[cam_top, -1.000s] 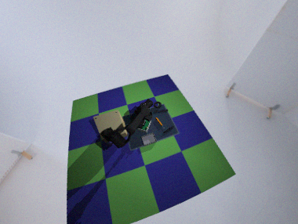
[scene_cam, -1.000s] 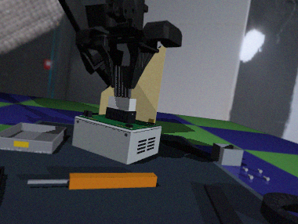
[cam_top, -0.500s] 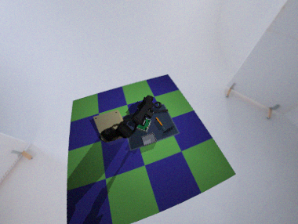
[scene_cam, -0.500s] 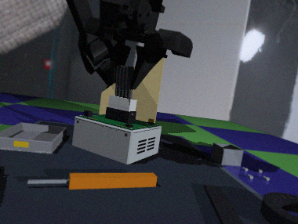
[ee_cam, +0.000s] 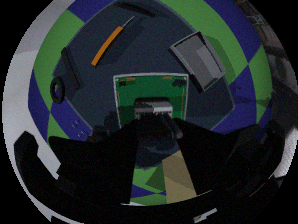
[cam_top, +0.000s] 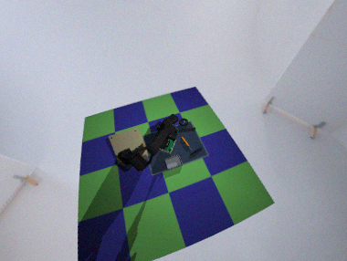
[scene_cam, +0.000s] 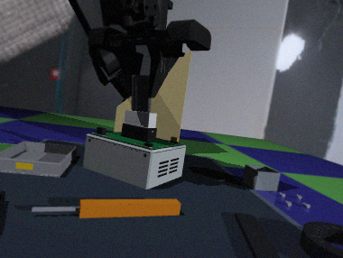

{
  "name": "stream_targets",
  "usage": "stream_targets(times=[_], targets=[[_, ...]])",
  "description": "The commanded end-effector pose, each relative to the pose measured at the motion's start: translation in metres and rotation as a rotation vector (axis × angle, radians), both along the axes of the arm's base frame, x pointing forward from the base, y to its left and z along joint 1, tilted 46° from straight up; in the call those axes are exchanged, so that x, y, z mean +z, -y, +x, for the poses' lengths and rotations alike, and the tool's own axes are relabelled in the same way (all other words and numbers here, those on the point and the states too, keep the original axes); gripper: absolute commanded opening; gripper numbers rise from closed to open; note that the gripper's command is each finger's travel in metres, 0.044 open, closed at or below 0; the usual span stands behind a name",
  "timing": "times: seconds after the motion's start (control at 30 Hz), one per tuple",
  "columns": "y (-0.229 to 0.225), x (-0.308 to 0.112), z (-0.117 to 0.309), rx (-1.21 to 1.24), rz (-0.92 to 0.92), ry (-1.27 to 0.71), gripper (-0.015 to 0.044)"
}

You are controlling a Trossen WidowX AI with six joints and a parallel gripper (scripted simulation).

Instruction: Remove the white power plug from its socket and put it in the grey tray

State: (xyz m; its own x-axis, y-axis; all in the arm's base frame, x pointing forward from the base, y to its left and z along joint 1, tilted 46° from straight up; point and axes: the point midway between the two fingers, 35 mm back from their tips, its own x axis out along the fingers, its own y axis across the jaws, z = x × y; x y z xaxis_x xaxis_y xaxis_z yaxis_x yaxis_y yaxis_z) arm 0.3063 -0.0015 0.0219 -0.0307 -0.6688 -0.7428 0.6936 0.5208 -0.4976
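Jaws (scene_cam: 142,96) of black metal just above the white block-shaped power plug (scene_cam: 140,118) (ee_cam: 154,106) at centre frame, presumably for rocking it loose from the black socket (scene_cam: 139,133).

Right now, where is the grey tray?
In the exterior view, the tray is at the left, beside the white box and behind the screwdriver.

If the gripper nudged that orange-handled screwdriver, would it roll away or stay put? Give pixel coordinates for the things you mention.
The orange-handled screwdriver (scene_cam: 130,208) (ee_cam: 107,46) (cam_top: 185,141) would probably slide rather than roll, since its handle looks flat-sided. It may pivot, too, as its thin grey shaft seems lighter than the thick handle.
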Motion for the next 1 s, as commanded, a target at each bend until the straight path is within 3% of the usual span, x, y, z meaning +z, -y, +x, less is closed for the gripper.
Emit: stream_targets(times=[0.0, 0.27, 0.7, 0.97], targets=[[-0.015, 0.009, 0.004, -0.004, -0.054, -0.034, 0.0], [-0.022, 0.004, 0.011, -0.065, -0.151, -0.103, 0.0], [-0.013, 0.019, -0.004, 0.058, 0.047, 0.038, 0.0], [-0.021, 0.014, 0.004, -0.004, -0.053, -0.034, 0.0]])
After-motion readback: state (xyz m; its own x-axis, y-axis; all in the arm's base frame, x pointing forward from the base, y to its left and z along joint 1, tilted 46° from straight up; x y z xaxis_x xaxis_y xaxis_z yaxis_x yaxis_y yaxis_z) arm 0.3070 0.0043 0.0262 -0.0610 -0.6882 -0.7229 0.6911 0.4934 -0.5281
